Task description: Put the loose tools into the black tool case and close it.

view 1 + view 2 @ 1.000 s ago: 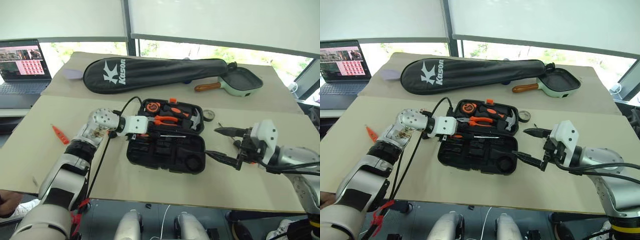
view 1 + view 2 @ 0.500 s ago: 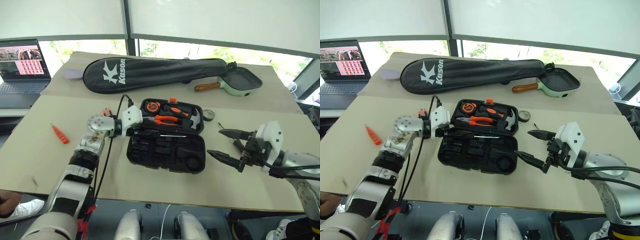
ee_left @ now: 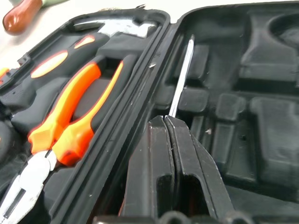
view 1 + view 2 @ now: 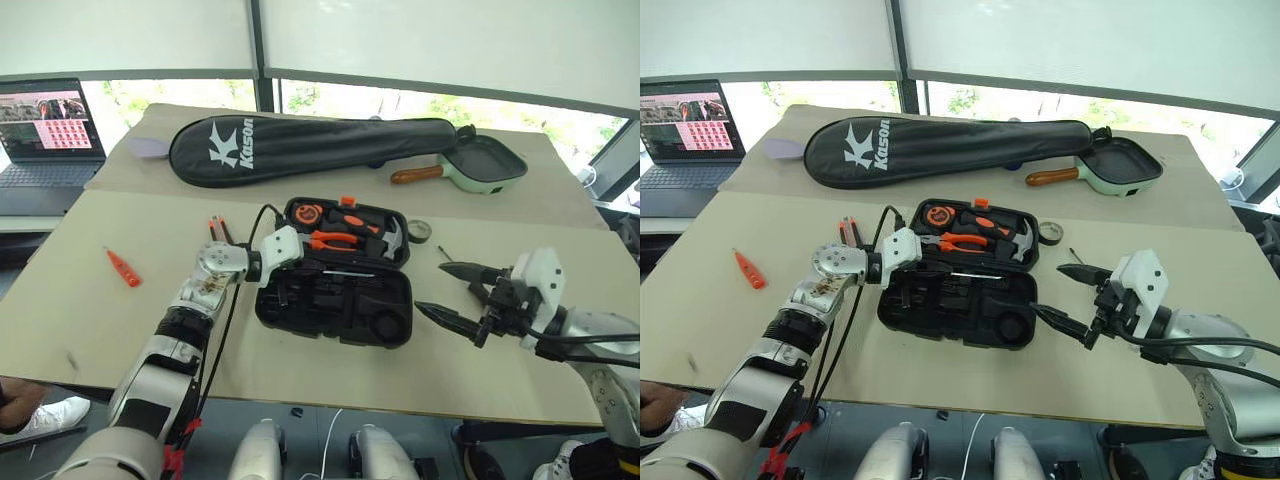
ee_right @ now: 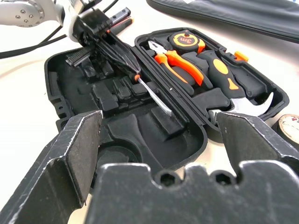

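The black tool case (image 4: 340, 312) lies open in the middle of the table. Its far half holds orange pliers (image 3: 70, 121), a tape measure (image 5: 187, 41) and a hammer (image 3: 121, 29). A screwdriver (image 5: 152, 95) lies in the near half along the hinge. My left gripper (image 3: 169, 119) is shut, fingers pressed together on top of its handle, and the shaft (image 3: 182, 74) sticks out past the tips. To the right of the case, my right gripper (image 4: 430, 286) hangs open and holds nothing. An orange tester pen (image 4: 122, 268), an orange-black tool (image 4: 216, 228) and a dark tape roll (image 4: 418, 231) lie loose.
The long black Kason bag (image 4: 310, 145) and a green pan (image 4: 485, 163) with a wooden handle lie at the back of the table. A laptop (image 4: 45, 130) stands at the far left. A second screwdriver lies beside the right gripper.
My left gripper has shut, rolled and sunk into the case's near half onto the screwdriver. The right gripper stays open in about the same place.
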Controlling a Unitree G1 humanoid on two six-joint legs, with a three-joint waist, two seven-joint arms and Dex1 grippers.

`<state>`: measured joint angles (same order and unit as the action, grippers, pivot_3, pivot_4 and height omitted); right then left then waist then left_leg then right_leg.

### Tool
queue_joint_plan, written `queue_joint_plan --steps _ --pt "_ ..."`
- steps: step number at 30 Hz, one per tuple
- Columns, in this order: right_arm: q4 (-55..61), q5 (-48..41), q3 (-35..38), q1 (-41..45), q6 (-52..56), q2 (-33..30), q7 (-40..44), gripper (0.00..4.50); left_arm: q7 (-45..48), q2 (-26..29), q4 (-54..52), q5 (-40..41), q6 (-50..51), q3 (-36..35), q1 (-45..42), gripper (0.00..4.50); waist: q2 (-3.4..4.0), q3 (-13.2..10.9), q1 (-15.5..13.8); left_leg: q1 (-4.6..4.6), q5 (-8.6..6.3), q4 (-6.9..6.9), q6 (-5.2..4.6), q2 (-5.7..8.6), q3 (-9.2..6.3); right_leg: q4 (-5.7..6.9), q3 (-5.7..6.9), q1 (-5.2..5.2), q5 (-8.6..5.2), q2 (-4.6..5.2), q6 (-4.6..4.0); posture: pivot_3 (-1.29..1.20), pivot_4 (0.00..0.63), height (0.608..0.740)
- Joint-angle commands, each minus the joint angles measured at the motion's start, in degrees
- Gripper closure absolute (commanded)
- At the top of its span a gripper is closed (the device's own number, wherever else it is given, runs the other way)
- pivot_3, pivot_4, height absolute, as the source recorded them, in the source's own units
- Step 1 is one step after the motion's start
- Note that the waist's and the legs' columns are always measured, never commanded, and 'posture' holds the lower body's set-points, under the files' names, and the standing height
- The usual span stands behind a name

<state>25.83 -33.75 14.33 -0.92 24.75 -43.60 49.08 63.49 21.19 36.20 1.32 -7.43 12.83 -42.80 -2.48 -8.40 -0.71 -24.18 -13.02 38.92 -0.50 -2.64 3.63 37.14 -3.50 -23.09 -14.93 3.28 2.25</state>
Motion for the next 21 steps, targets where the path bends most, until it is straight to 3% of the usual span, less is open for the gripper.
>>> queue_joint_plan --steps 1,4,6,9,16,19,21 --pt "1.39 0.27 1.96 -0.58 -1.58 0.64 -0.98 0.0 -1.14 -0.4 1.04 -1.74 3.23 1.25 0.73 4.42 0.02 0.02 -0.02 0.02 0.0 0.0 0.0 0.0 0.0 0.0 0.0 0.02 0.0 0.0 0.0 0.0 0.15 0.74" --pt "1.47 0.19 2.31 -1.25 -1.68 1.05 -1.4 0.0 -0.86 -0.47 0.27 -0.71 2.97 0.51 1.53 4.42 0.05 0.03 0.02 0.05 0.0 0.01 0.0 0.01 0.0 0.0 0.0 0.06 0.01 0.0 0.01 0.0 0.15 0.74" --pt "1.31 -0.06 3.55 -2.13 -2.07 1.51 -1.69 0.0 0.51 -1.42 -2.69 4.71 4.21 -3.06 2.18 4.42 0.07 0.05 0.05 0.08 0.0 0.01 0.0 0.01 0.0 0.01 0.0 0.08 0.01 0.0 0.01 0.0 0.15 0.74" --pt "0.05 -0.51 8.2 -5.44 -4.18 2.55 -1.38 0.0 4.43 -0.38 -10.52 14.47 3.58 -9.69 4.52 3.79 0.07 0.04 0.11 0.02 0.0 0.0 0.0 0.0 -0.01 0.02 -0.02 0.0 0.01 0.0 0.0 0.0 0.15 0.74" --pt "-7.88 5.12 17.82 -17.29 -16.03 6.88 -0.64 0.0 13.62 12.29 -33.73 29.07 13.35 -18.32 18.95 1.33 0.21 0.1 0.57 0.06 -0.03 -0.17 -0.01 -0.11 -0.12 -0.03 -0.03 -0.03 0.0 -0.02 -0.02 0.0 0.15 0.74" --pt "-10.28 6.97 19.92 -21.77 -19.93 8.6 -0.31 0.0 17.44 16.54 -37.72 33.95 14.79 -22.35 24.74 0.21 0.39 0.13 0.65 0.17 -0.03 -0.14 -0.01 -0.11 -0.11 -0.02 -0.11 0.04 0.0 0.04 -0.02 0.0 0.15 0.74" --pt "-10.73 7.77 21.03 -26.55 -21.52 10.23 0.08 0.0 20.7 21.21 -36.61 33.88 12.87 -26.85 29.89 0.02 0.44 0.11 0.64 0.24 -0.02 -0.11 -0.01 -0.1 -0.01 -0.01 -0.11 0.09 -0.01 0.06 -0.03 0.0 0.15 0.74"
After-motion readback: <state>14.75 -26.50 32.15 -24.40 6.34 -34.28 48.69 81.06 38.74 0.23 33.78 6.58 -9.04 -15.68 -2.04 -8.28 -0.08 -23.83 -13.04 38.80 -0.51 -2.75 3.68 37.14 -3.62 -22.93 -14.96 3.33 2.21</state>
